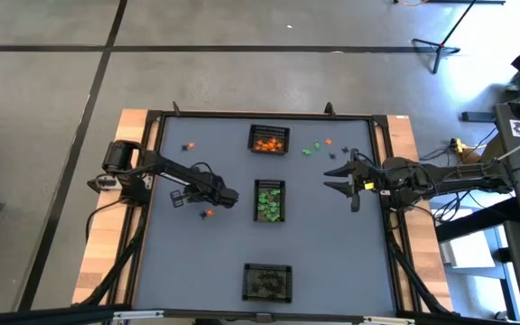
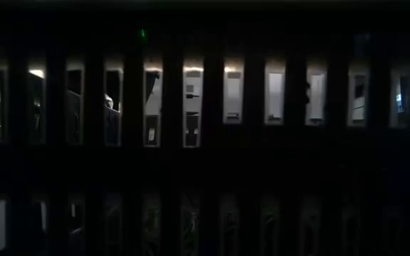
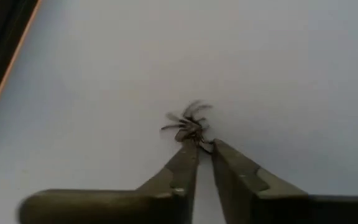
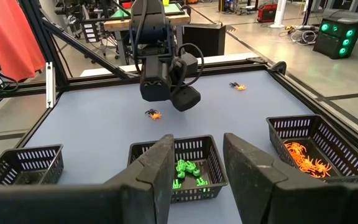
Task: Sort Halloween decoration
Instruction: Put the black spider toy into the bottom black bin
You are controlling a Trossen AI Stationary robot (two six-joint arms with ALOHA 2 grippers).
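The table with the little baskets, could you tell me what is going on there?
The robot is sorting tiny Halloween trinkets by colour into three mesh baskets: orange ones, green ones and dark ones. The left gripper is pinching a black spider on the table. The right gripper waits open near a few loose trinkets.

Hidden and unclear spots

A dark slatted basket wall (image 2: pixel 205 142) blocks nearly the whole low view. The black trinket (image 3: pixel 188 124) at the left gripper (image 3: pixel 205 147) tips is blurred; whether it is pinched cannot be told.
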